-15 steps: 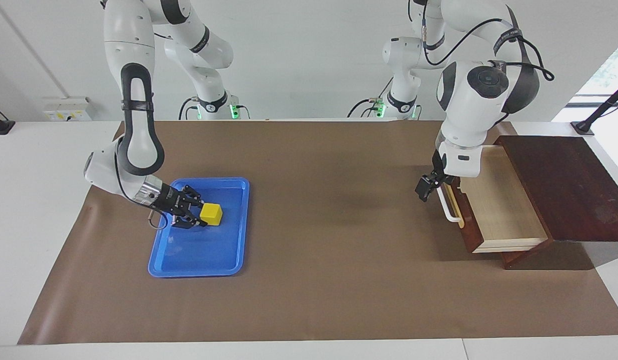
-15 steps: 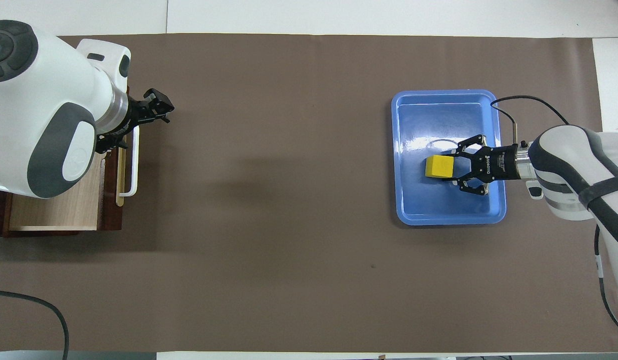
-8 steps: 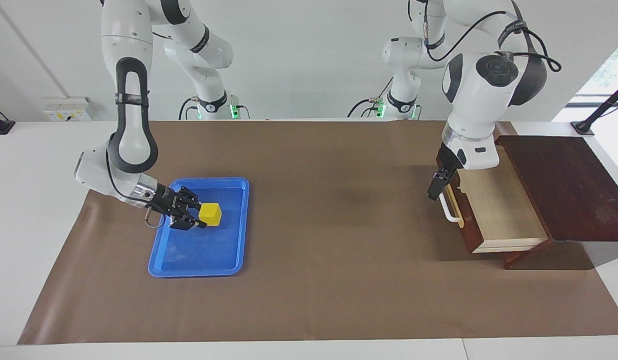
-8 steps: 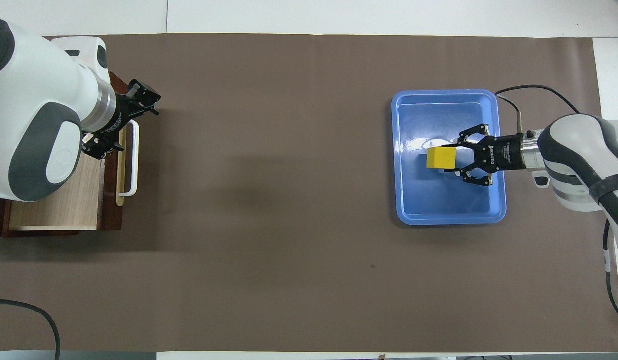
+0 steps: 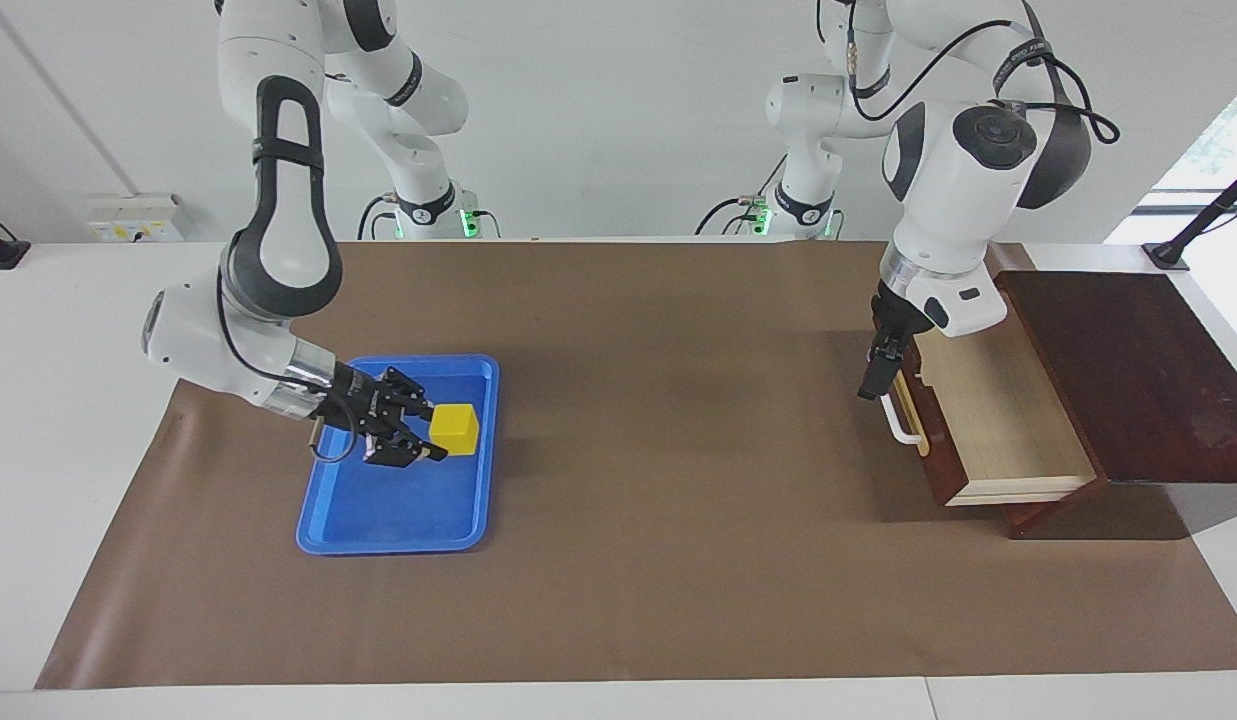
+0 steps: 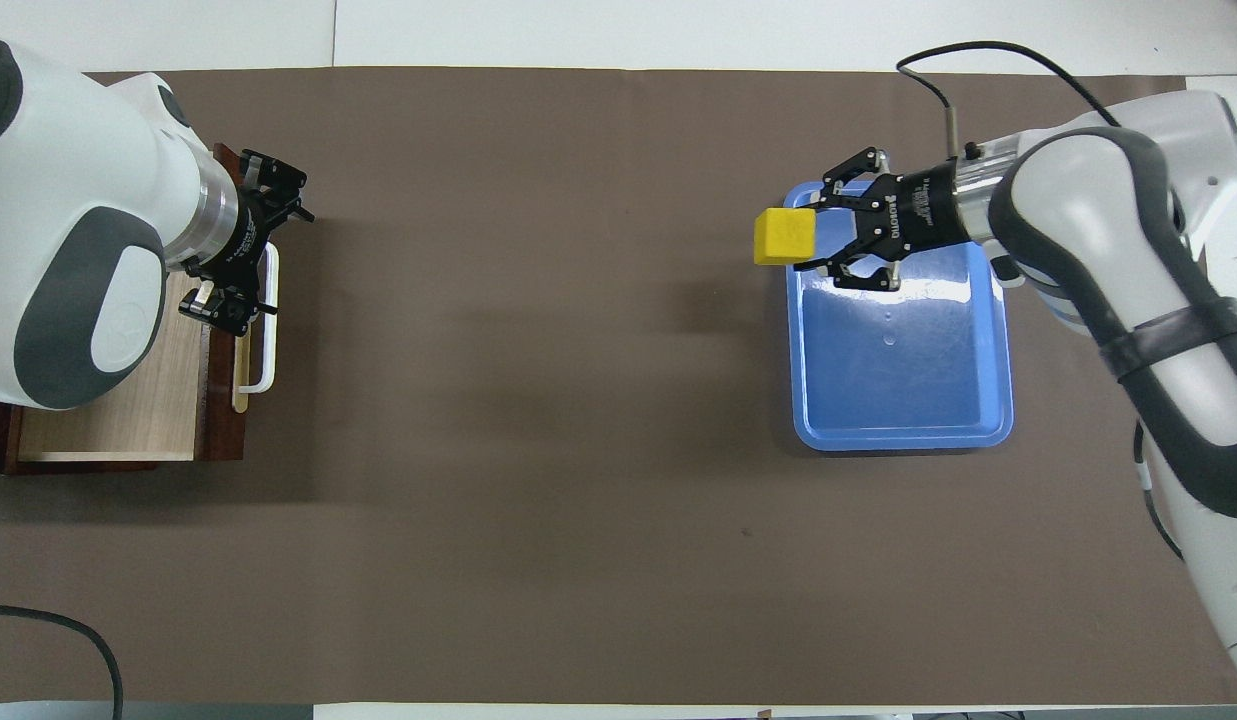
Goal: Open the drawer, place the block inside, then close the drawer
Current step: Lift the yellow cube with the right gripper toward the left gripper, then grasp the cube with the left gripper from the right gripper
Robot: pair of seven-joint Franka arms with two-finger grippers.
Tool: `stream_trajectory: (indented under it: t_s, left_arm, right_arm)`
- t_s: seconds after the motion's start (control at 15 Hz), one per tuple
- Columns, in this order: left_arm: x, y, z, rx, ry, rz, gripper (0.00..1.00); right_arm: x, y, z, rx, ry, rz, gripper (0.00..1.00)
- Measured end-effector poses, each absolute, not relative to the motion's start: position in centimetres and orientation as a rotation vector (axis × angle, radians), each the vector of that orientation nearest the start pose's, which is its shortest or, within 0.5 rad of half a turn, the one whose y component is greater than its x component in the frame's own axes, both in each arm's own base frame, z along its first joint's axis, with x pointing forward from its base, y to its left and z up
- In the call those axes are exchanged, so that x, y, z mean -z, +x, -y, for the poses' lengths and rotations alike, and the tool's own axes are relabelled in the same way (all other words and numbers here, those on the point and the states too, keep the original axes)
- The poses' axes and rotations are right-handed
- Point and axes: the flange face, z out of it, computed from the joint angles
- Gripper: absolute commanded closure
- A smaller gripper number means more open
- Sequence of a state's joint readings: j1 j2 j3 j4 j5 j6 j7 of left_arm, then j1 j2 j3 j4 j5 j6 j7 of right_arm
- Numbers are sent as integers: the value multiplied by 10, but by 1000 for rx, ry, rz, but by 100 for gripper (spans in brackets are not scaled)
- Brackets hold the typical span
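Right claw [image 5: 433,432] pinches the block [image 5: 454,429] above the blue tray [image 5: 398,525]. Carry it level to the open drawer [image 5: 998,420] (right-arm-to-left-arm end of table); left claw [image 5: 875,378], spread, waits at the handle.

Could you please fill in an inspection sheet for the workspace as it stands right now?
Surface: table covered by a brown mat.
Job's things: drawer pulled open, pale interior bare; block lifted above the blue tray.
Clutter: nothing seen.
Grippers: right gripper shut on the block over the tray; left gripper over the drawer's handle, holding nothing.
Cables: black cables on both arms; one hangs from the left arm.
Surroundings: white wall, wall socket.
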State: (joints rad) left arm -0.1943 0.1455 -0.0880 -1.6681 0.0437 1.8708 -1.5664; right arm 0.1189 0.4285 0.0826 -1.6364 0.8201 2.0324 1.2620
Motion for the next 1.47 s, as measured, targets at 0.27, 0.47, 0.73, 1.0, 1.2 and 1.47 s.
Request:
stream_trajectory:
  t_s: [0.27,0.47,0.73,1.0,1.2,1.47]
  left_arm:
    - [-530,585,195,94,-2330,2191,0]
    - [-523,575,241,56,-2201,2284,0]
    - [-513,561,289,39,-2150,2318,0]
    - [-505,551,320,32,-2134,2325,0]
    - [-503,547,333,33,-2131,2343,0]
    - [-497,551,344,34,-2133,2370,0]
  right_arm:
    - [-400,642,-255,-731,-1936,-1638,100]
    - [-405,633,-289,-744,-1972,-1601,100]
    - [-405,637,-316,-763,-1968,-1603,100]
    - [-406,635,-332,-778,-1964,-1612,100]
    - [-407,636,-332,-777,-1961,-1615,100]
    - [-407,636,-332,-777,-1960,-1616,100]
